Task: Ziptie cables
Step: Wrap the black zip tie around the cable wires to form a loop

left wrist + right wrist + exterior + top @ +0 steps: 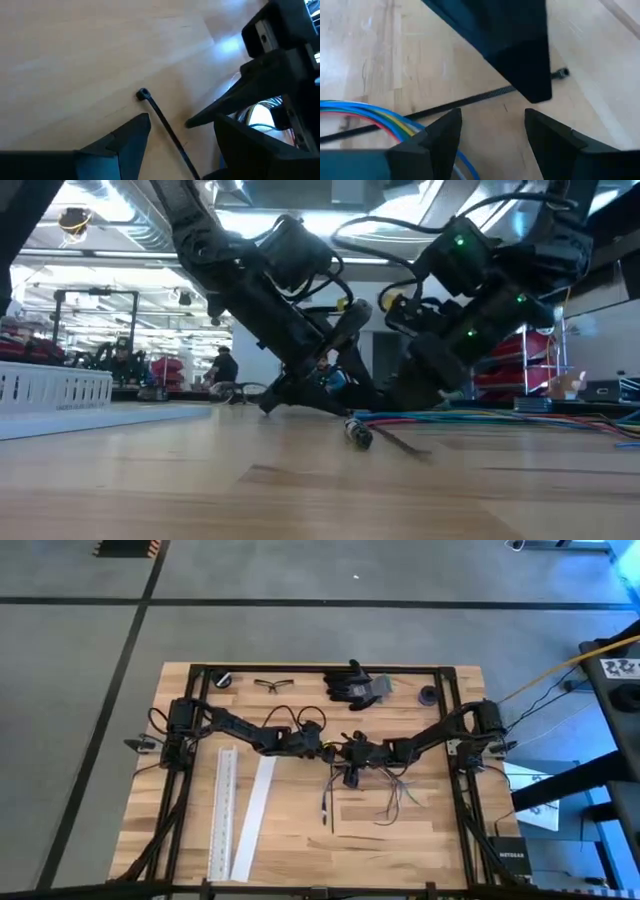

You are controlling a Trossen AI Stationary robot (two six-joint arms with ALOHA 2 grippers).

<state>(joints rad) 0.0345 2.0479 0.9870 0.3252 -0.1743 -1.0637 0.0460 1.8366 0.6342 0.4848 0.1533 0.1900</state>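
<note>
the left arm reaches from its base at the table's (300, 840) left edge, elbow bent, toward the middle, where the left gripper (335, 750) hangs low over the wood. in its wrist view the fingers (125, 137) stand apart, open, with a black zip tie (162, 122) lying flat on the boards between them, its square head clear of both tips. on the near side of this arm two long white channel strips (225, 810) lie side by side, running toward the near edge with bare wood around them.

at centre the two grippers nearly meet. the cables (400, 795) lie just right of that spot, coloured ends fanning toward the near edge; a stray dark wire (326, 808) lies apart to their left. in the low view the cables (480, 420) lie flat on the wood, and the grippers' tips are lost behind the dark bodies.

the right arm mirrors the left, coming from the right edge. the right gripper (492, 132) is open, its fingers just short of the zip tie's ridged strap (465, 102); the left gripper's finger cuts across the strap there, and the cables' blue and yellow strands (380, 117) run off the frame.

along the far edge sit safety glasses (272, 685) and a black glove (355, 685).
</note>
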